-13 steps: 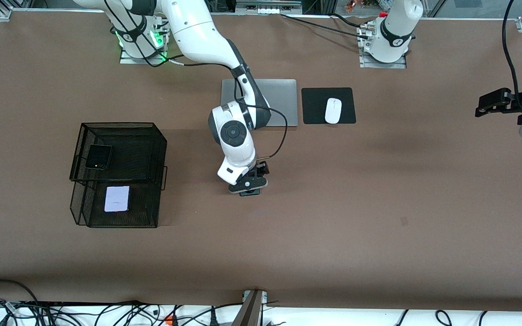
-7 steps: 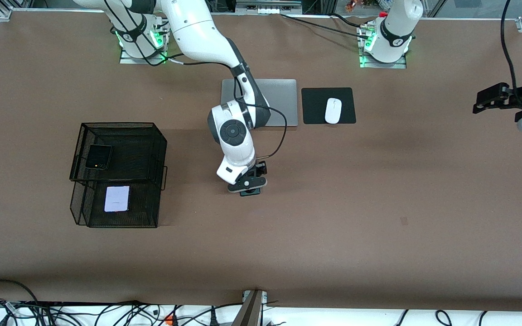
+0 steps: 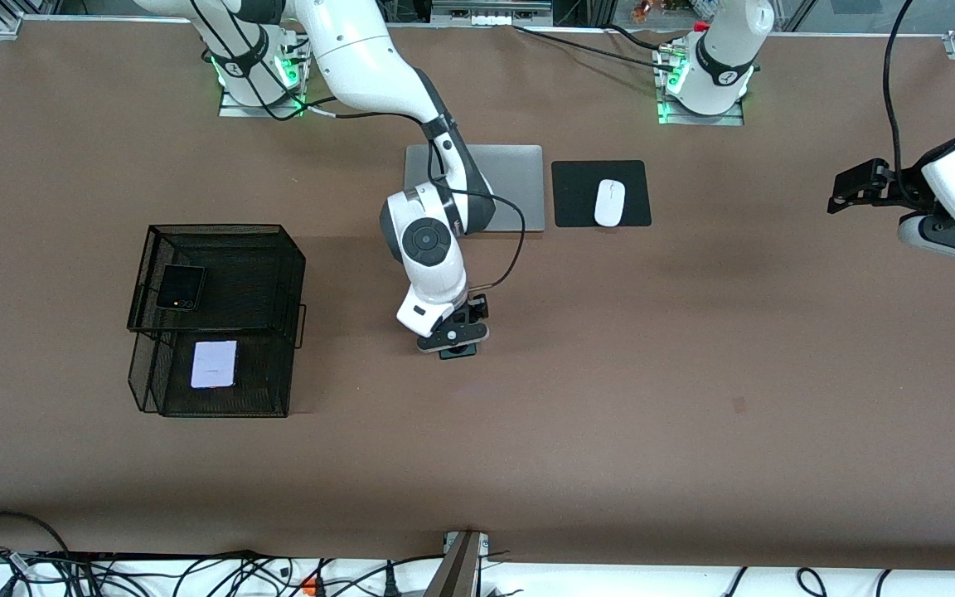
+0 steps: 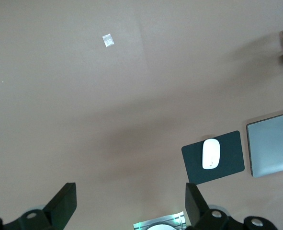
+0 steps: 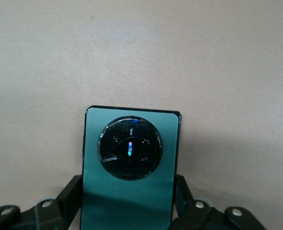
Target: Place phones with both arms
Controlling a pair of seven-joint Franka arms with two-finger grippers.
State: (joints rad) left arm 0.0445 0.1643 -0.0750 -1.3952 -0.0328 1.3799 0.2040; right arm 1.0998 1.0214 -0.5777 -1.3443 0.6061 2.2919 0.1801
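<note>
Teal-green and glossy, the green phone is a flat slab with a large round black camera ring near one end; in the right wrist view the right end effector is clenched on its long edges, fingers pressed against both sides. In the front view that end effector is low at the middle of the brown bench, with only a corner of the phone showing beneath it.

The black flip phone, small and squarish, lies on the upper tier of a black wire-mesh organiser toward the right arm's end of the bench. The pale lilac-white phone lies flat in its lower tier, nearer the front camera.

The left end effector hangs released, fingers spread wide, above bare bench at the left arm's end, waiting. A silver laptop and a white mouse on a black mouse pad lie near the arms' bases.
</note>
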